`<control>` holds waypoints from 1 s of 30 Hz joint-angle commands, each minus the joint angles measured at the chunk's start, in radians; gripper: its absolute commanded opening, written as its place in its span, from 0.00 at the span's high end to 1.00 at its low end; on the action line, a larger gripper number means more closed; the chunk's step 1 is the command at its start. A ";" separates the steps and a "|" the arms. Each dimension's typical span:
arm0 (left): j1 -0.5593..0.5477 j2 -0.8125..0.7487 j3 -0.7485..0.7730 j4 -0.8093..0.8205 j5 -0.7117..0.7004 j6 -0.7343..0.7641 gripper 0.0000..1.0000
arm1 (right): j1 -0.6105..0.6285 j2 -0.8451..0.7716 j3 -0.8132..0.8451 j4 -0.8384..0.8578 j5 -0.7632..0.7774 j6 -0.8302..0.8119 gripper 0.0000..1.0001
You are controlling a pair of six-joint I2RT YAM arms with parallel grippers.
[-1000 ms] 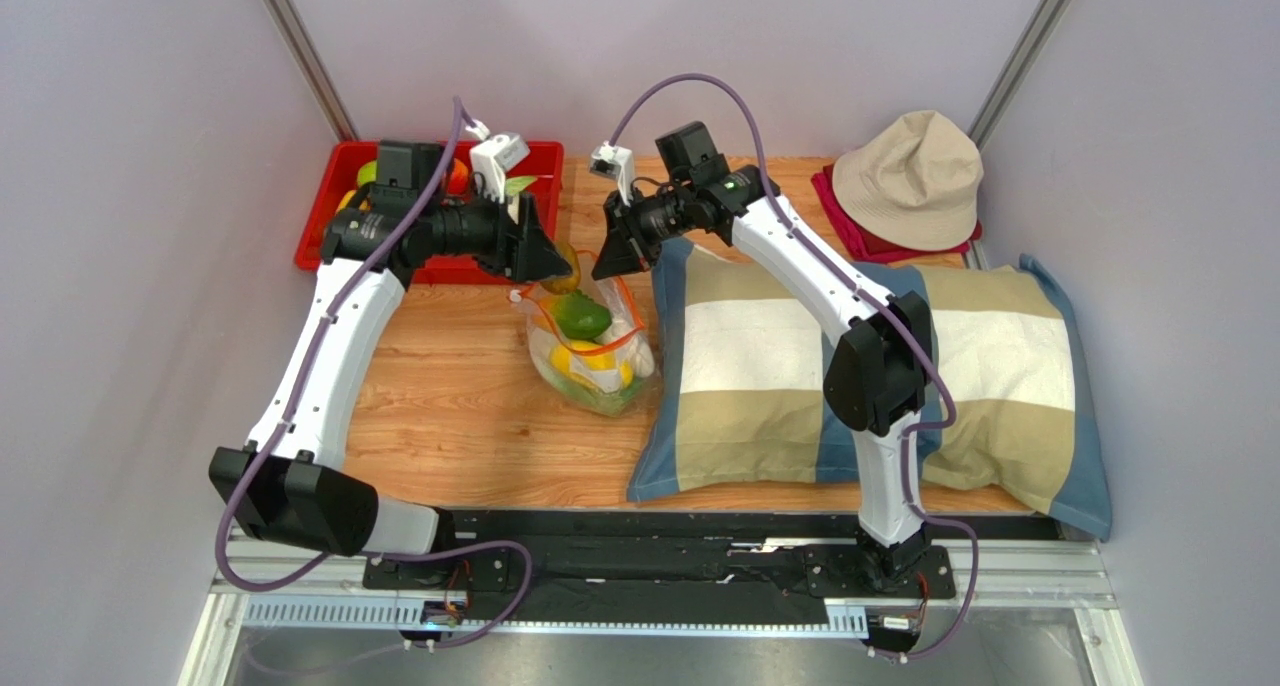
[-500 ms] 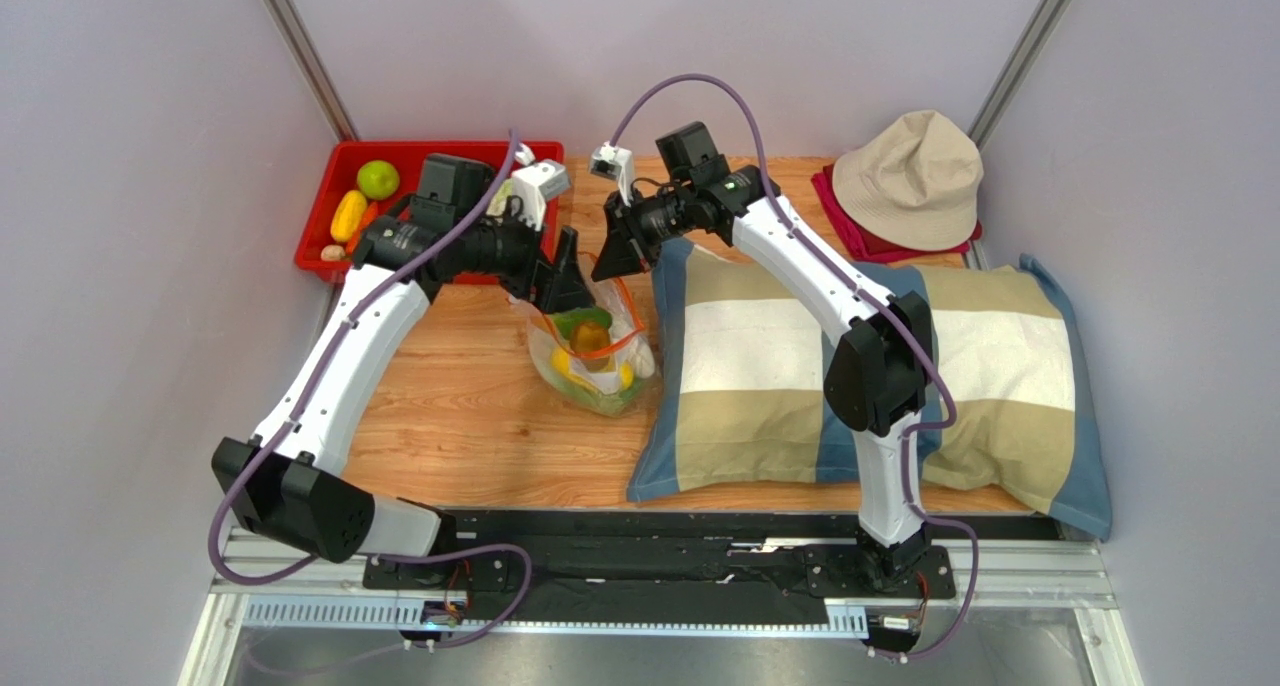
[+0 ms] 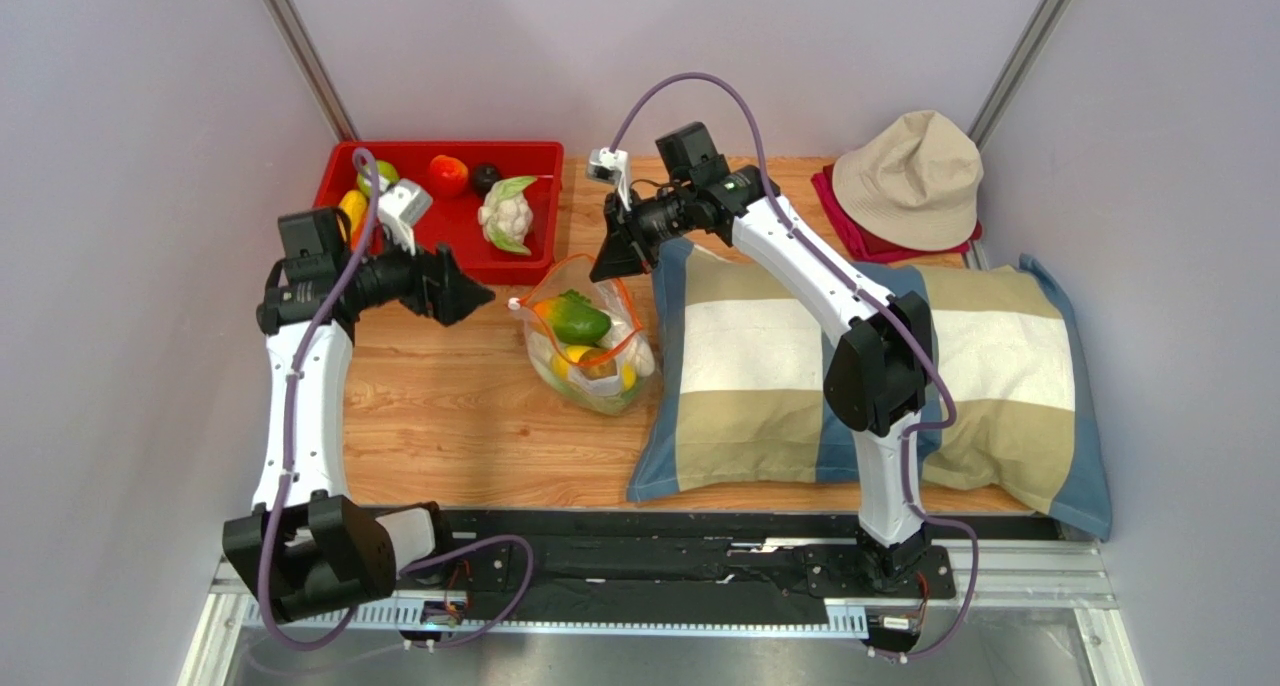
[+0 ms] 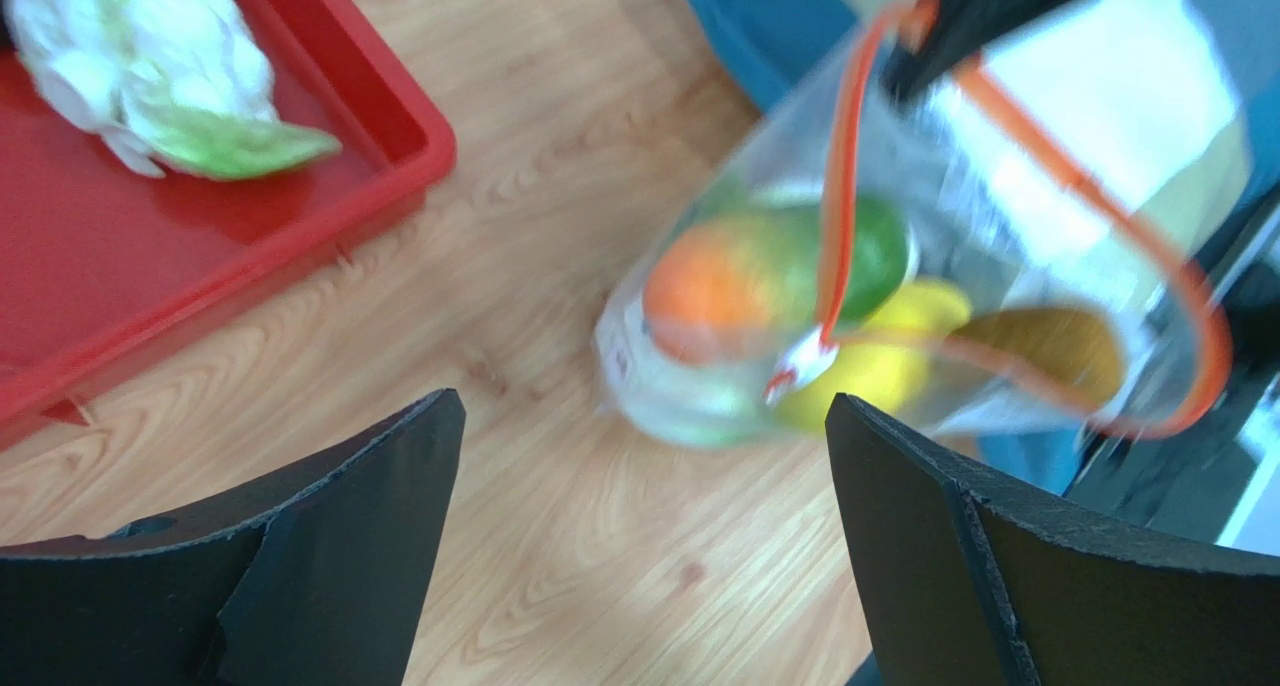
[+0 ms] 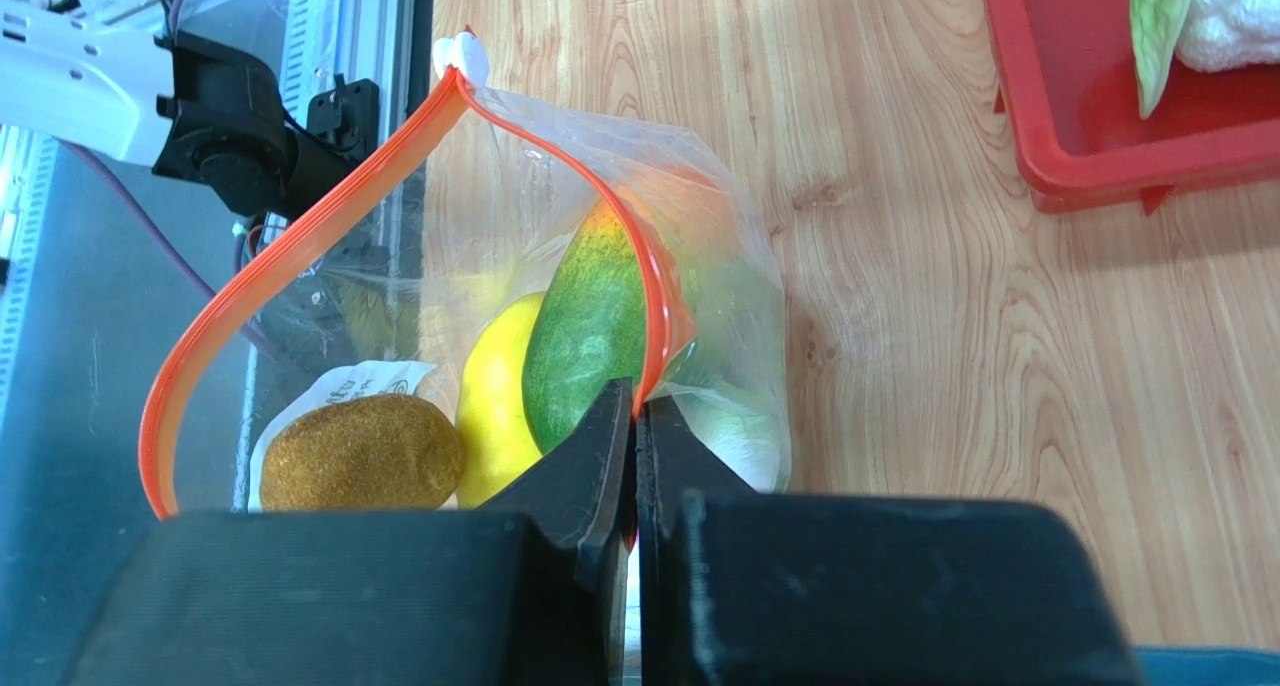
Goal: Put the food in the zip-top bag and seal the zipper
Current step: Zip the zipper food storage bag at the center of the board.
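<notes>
The clear zip-top bag [image 3: 589, 359] lies on the wooden table with its mouth held up and open. It holds a green-orange fruit [image 5: 579, 341], a yellow piece [image 5: 496, 401] and a brown kiwi [image 5: 361, 454]. My right gripper [image 3: 609, 259] is shut on the orange-red zipper strip [image 5: 301, 244] at the mouth's far side, as the right wrist view [image 5: 633, 394] shows. The white slider tab [image 5: 463, 56] sits at one end. My left gripper [image 3: 478, 293] is open and empty, left of the bag [image 4: 902, 296]. A cauliflower [image 3: 508, 214], a red piece [image 3: 446, 173] and a dark piece [image 3: 487, 178] lie in the tray.
The red tray [image 3: 451, 233] stands at the back left, with green and yellow pieces at its left end. A checked pillow [image 3: 902, 371] lies right of the bag, touching it. A beige hat [image 3: 909, 176] sits on a red cloth at the back right.
My left arm has pulled back from the bag's mouth to the left, and its gripper is now empty. The brown kiwi now lies in the bag. The right gripper has held still.
</notes>
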 commanded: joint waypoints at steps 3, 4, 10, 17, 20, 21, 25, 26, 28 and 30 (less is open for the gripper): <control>0.029 -0.133 -0.253 0.132 0.251 0.545 0.04 | 0.005 -0.020 0.024 0.020 -0.084 -0.112 0.97; 0.026 -0.136 -0.275 0.153 0.280 0.585 0.07 | 0.007 -0.020 0.024 0.018 -0.088 -0.127 0.97; 0.009 -0.040 -0.341 0.325 0.328 0.605 0.15 | 0.011 -0.030 0.008 0.011 -0.104 -0.167 0.97; -0.068 0.041 -0.350 0.446 0.365 0.613 0.21 | 0.013 -0.043 -0.009 0.001 -0.105 -0.189 0.97; -0.099 0.054 -0.344 0.431 0.365 0.663 0.26 | 0.013 -0.040 -0.006 -0.002 -0.099 -0.191 0.97; -0.103 0.055 -0.344 0.426 0.362 0.674 0.29 | 0.013 -0.040 -0.006 -0.003 -0.099 -0.191 0.97; -0.129 0.067 -0.342 0.434 0.360 0.655 0.38 | 0.013 -0.041 -0.006 -0.005 -0.101 -0.192 0.98; -0.132 0.069 -0.339 0.437 0.360 0.647 0.40 | 0.013 -0.041 -0.007 -0.005 -0.101 -0.192 0.98; -0.137 0.067 -0.341 0.460 0.357 0.610 0.48 | 0.013 -0.041 -0.009 -0.006 -0.098 -0.195 0.98; -0.139 0.060 -0.339 0.431 0.362 0.614 0.49 | 0.013 -0.040 -0.007 -0.006 -0.098 -0.197 0.98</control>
